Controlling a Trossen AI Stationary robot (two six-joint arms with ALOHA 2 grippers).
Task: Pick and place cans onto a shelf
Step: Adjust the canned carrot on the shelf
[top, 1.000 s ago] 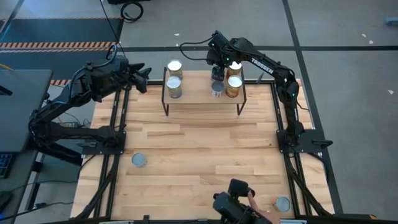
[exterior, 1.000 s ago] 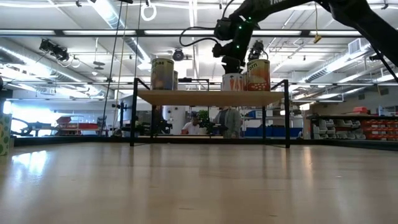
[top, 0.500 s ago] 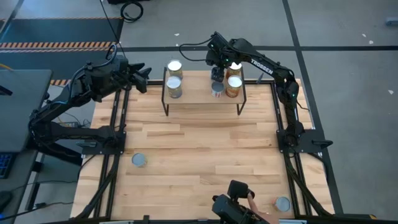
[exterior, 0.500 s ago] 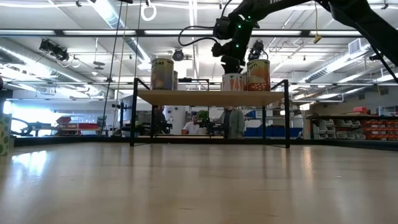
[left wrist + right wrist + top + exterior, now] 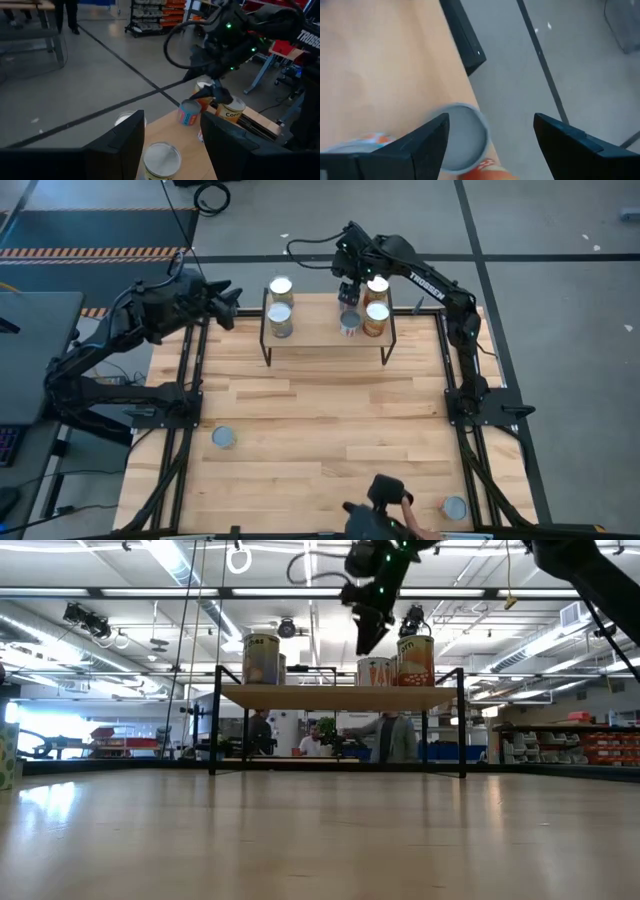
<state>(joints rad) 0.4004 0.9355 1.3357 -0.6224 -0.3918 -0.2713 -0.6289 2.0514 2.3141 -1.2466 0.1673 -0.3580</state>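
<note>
Left hand (image 5: 228, 298) idles open beside the shelf (image 5: 320, 338). Five cans (image 5: 279, 319) stand on top; two wait on the table (image 5: 320, 430). Right hand (image 5: 347, 288), open and empty, hovers over the newest can (image 5: 350, 323); my risk: clipping it and toppling neighbours.

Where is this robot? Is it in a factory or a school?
Probably a big workshop or robot lab. Behind the shelf are racks of storage bins, long ceiling lights and people standing around; floor tape marks the concrete.
</note>
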